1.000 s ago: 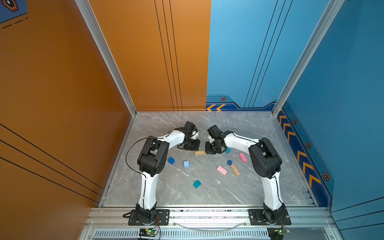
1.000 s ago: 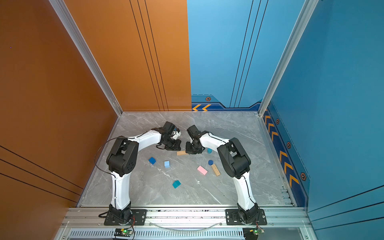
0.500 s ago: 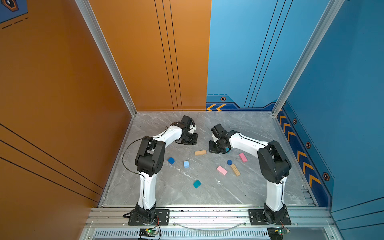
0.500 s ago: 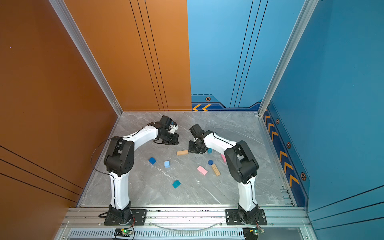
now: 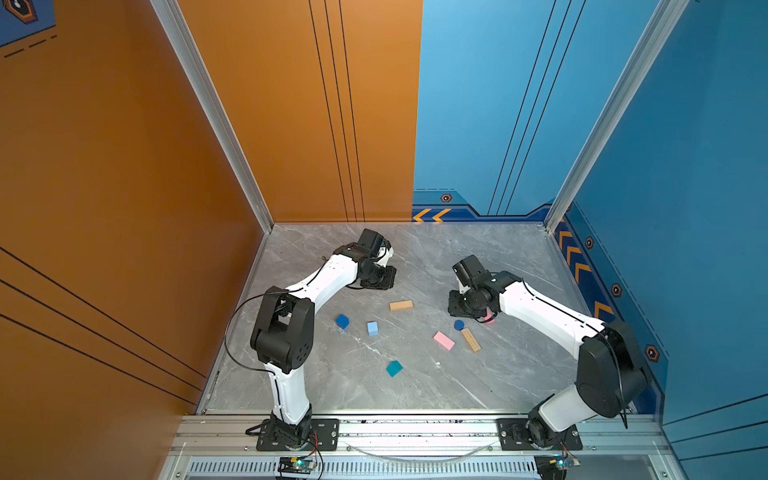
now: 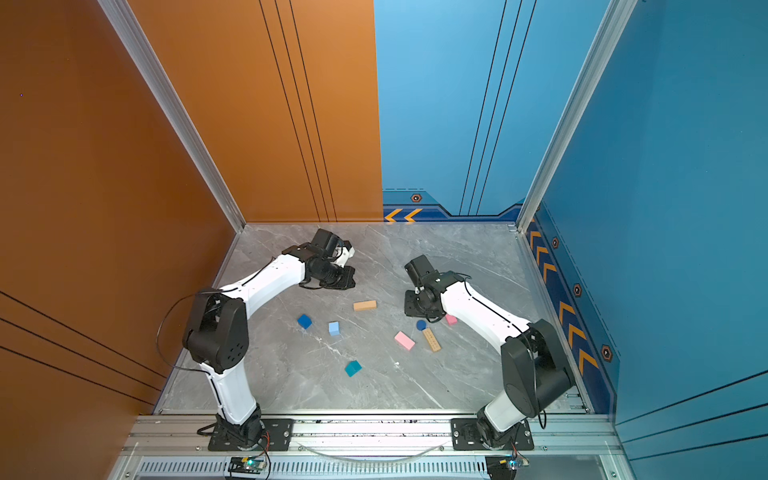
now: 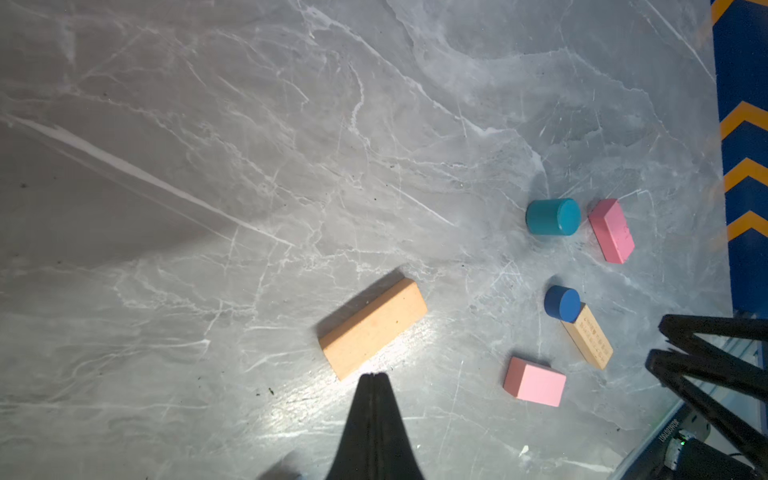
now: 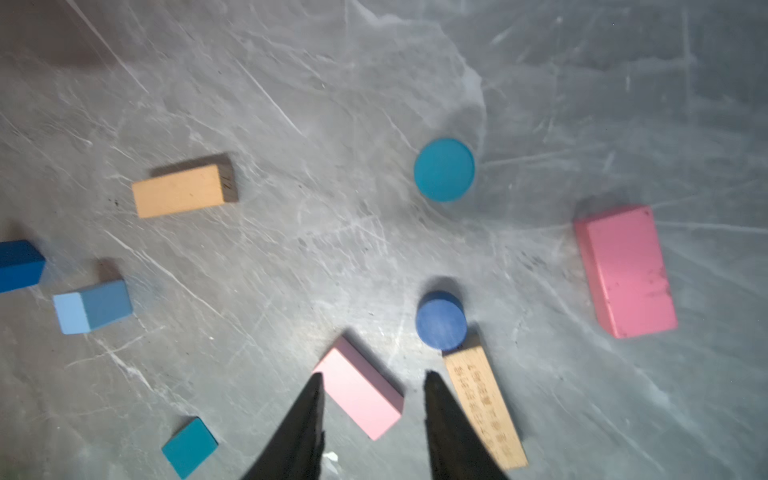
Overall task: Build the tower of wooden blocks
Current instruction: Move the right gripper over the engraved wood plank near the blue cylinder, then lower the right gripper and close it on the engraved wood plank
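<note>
Since no block rests on another yet and all lie scattered on the tabletop [image 5: 415, 395], your first pick, as I judge it, turns on the tan wooden plank [image 8: 359, 388]. In the right wrist view it shows just beside the right gripper [image 8: 374, 374], whose jaws stand apart and empty. Its long axis runs slantwise to their gap, so you would likely need a wrist turn to close across its narrow width. A dark-blue cylinder [image 8: 440, 320] sits just beside it. The left gripper [image 7: 374, 376], jaws together on nothing, lies farther off.
</note>
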Action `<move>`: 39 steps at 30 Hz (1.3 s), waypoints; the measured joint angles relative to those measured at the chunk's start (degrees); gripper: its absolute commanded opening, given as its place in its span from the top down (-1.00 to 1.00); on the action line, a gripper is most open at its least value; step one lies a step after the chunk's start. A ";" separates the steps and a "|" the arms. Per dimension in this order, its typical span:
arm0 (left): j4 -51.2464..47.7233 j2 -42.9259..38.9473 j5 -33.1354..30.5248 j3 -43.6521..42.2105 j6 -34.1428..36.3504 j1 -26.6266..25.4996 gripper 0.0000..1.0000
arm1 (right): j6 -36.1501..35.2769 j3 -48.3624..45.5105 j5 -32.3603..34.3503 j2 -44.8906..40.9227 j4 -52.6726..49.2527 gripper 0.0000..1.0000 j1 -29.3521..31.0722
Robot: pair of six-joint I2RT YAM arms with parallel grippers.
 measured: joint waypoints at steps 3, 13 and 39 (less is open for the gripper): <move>-0.04 -1.03 -0.13 -0.68 -0.02 -0.74 0.90 | -0.13 -3.39 0.72 -2.10 -1.49 -0.10 0.00; -0.02 -3.78 -1.66 -2.32 -0.46 -2.62 0.88 | -0.39 -10.51 2.16 -4.83 -2.69 -0.28 -0.92; -0.22 -4.22 -3.19 -3.69 -1.55 -3.58 0.87 | -2.75 -14.01 2.03 2.34 3.52 0.33 -2.43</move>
